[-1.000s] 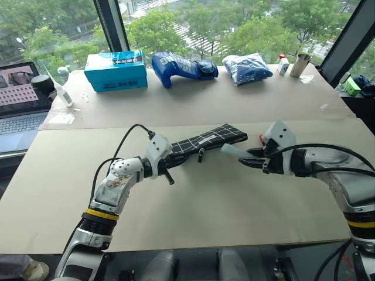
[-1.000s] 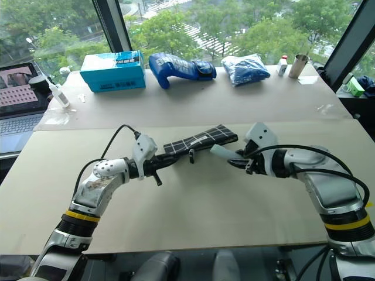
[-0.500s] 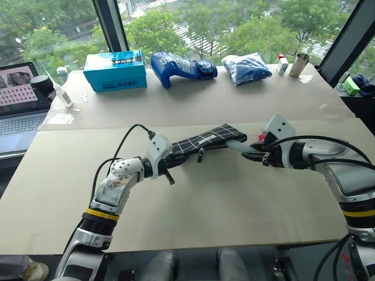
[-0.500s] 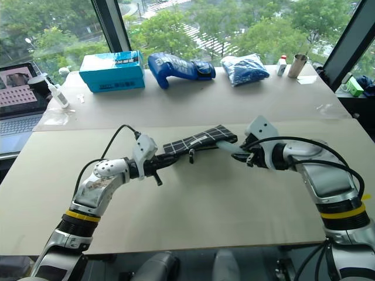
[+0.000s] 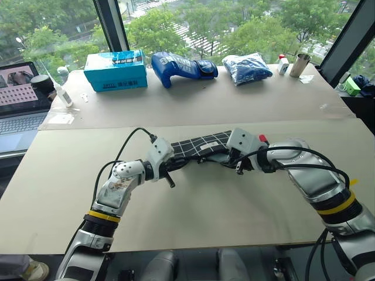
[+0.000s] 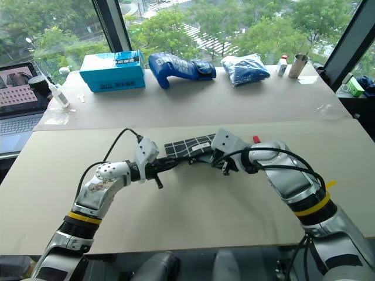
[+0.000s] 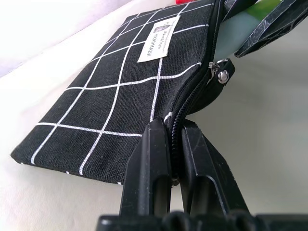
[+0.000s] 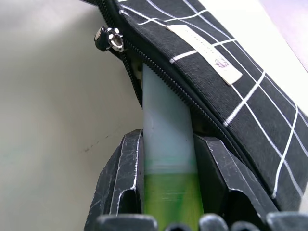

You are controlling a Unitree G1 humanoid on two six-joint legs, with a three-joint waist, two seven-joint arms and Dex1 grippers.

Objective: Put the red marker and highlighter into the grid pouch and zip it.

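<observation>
Gripping highlighter [image 8: 167, 144], right gripper [image 8: 168, 192] jaws half-closed.

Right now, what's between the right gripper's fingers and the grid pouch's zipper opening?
The highlighter. In the right wrist view the right gripper's fingers clamp its green end, and its pale barrel bridges the stretch, the tip already inside the grid pouch.

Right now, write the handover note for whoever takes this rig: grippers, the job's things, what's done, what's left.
Left gripper: shut on the grid pouch, pinching its zipper edge and holding it off the table.
Right gripper: shut on the highlighter, whose pale end is already pushed through the open zipper mouth.
Red marker: a bit of red shows at the pouch's far end in the left wrist view; cannot tell if it is the marker or if it is inside.
Done: pouch open, highlighter partly in.
Left: push the highlighter fully in, release, confirm the marker, zip.
</observation>
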